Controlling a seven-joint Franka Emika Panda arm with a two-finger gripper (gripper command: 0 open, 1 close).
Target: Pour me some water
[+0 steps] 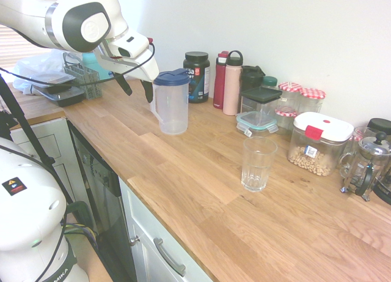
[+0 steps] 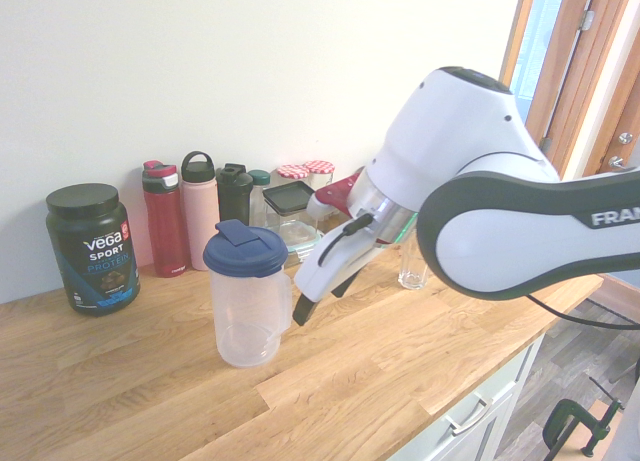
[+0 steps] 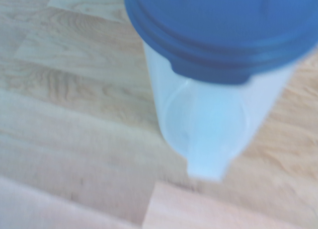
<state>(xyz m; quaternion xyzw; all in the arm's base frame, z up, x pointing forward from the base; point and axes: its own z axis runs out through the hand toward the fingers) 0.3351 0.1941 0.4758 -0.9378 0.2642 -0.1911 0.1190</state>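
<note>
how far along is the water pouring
Nothing looks done: the clear drinking glass stands apart from the blue-lidded clear plastic jug, lid on. In hand: the open end effector is beside the jug, not gripping. Left: grasp, carry, pour.

Just beside the gripper (image 1: 135,85), whose fingers are black on a white hand, stands the pitcher (image 1: 171,103), translucent clear with a navy blue lid (image 1: 171,77); under it the counter (image 1: 201,190) is warm honey-brown wood with streaked grain; beyond the pitcher from the hand, a black tub (image 1: 197,76) with a blue and white label, a dark red bottle (image 1: 220,80), a pale pink bottle (image 1: 232,82) capped black; further off, a colourless glass (image 1: 257,164); jars (image 1: 302,98) lidded in red-and-white check.
</note>
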